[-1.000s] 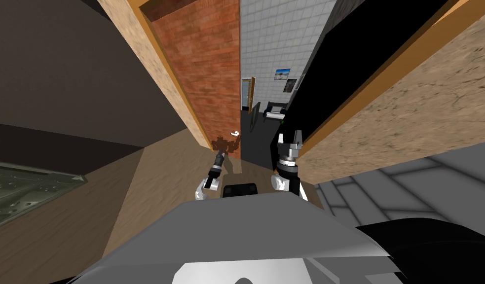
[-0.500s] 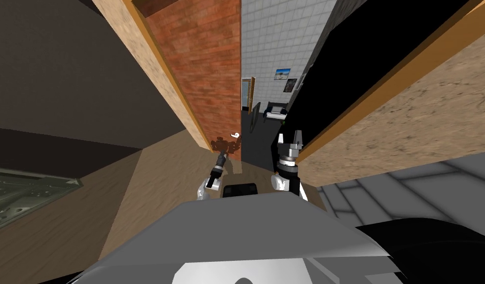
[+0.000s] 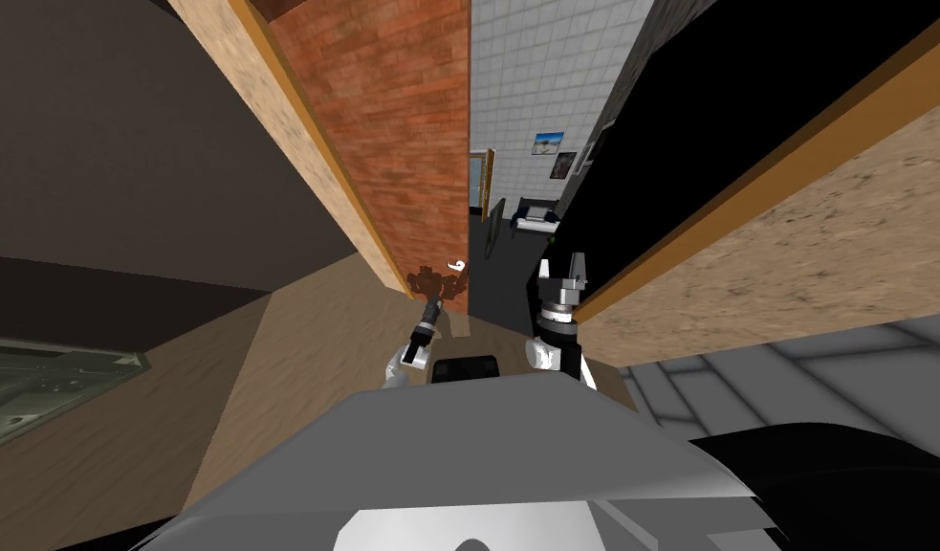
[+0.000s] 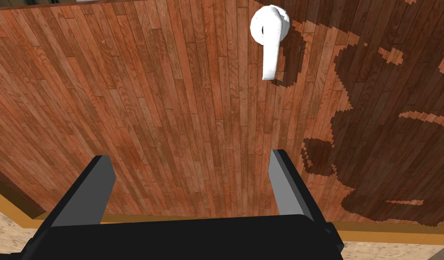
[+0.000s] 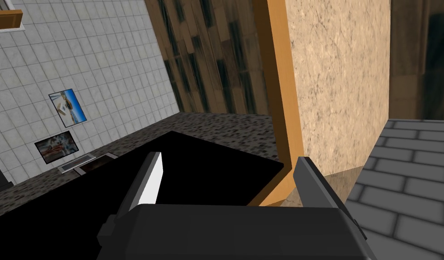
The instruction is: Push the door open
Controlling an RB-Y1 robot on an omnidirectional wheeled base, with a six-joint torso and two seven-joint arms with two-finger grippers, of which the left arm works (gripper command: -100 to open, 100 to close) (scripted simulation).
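Note:
The door (image 3: 401, 124) is a reddish-brown plank panel, swung partly open, with its free edge toward the gap into the room beyond. Its white lever handle (image 3: 455, 264) sits near that edge. In the left wrist view the door's face (image 4: 162, 117) lies close in front of my open left gripper (image 4: 189, 180), and the white handle (image 4: 270, 40) hangs beyond the fingertips, untouched. My left gripper (image 3: 431, 285) is at the door's lower part. My right gripper (image 3: 563, 271) stands open in the doorway by the right jamb (image 3: 649, 249); its wrist view shows its open fingers (image 5: 225, 176) empty.
Tan door jambs (image 3: 305, 143) with orange trim flank the opening on both sides. Beyond the gap lie a dark floor, a white tiled wall (image 3: 544, 77) with two pictures and a sofa (image 3: 535, 215). A black area (image 3: 707, 105) sits right of the doorway.
The whole head view has shifted slightly; I have moved forward a little toward the door. The door's edge stands a touch further right. My right gripper keeps its pose; my left arm and gripper have shifted slightly right.

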